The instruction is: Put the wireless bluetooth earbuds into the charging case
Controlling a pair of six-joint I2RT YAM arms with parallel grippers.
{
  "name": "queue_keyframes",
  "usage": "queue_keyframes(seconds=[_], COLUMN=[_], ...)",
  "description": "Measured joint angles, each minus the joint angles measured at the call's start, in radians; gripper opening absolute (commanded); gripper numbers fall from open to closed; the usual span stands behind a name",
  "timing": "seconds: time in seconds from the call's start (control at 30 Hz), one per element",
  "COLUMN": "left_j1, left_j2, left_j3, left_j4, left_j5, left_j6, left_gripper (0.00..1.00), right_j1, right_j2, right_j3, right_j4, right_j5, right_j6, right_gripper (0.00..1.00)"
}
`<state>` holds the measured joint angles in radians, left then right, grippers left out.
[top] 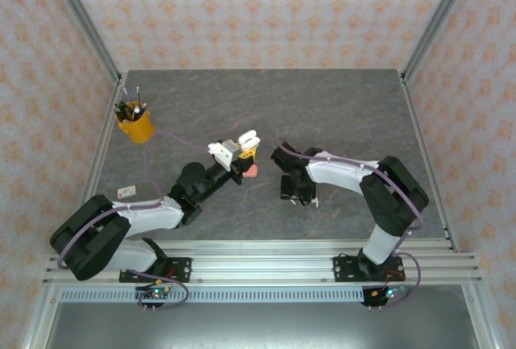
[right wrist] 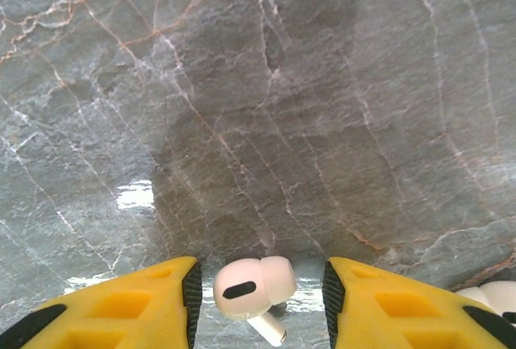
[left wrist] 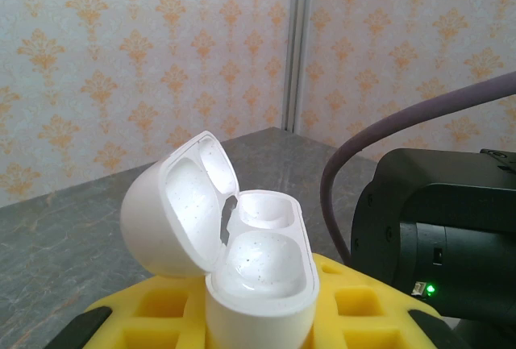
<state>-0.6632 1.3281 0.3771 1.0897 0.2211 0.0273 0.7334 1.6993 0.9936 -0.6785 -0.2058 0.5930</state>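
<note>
- The left hand (top: 241, 151) pinches one white charging case (left wrist: 258, 284), its lid flipped open.
- The right hand (right wrist: 260, 292) is spread, its fingers either side of one white earbud (right wrist: 246, 284) lying on the desk (right wrist: 266, 83), not touching it.
- One more white piece (right wrist: 493, 297) sits nearby, too cropped to name.

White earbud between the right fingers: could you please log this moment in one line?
left gripper: shut on open charging case | case wells: empty | right gripper: open, straddling white earbud on table
</note>
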Motion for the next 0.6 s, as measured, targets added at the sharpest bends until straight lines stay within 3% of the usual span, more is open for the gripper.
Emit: queue_keyframes(seconds=[0.6], left_j1=[0.0], left_j2=[0.0], left_j3=[0.0], left_j4=[-0.01], left_j5=[0.008], left_j6=[0.0], left_gripper=[0.0], right_j1=[-0.011], right_j2=[0.004], right_j3=[0.0], right_j4=[-0.003], right_j5=[-0.003], right_j6=[-0.019], right_gripper=[0.41])
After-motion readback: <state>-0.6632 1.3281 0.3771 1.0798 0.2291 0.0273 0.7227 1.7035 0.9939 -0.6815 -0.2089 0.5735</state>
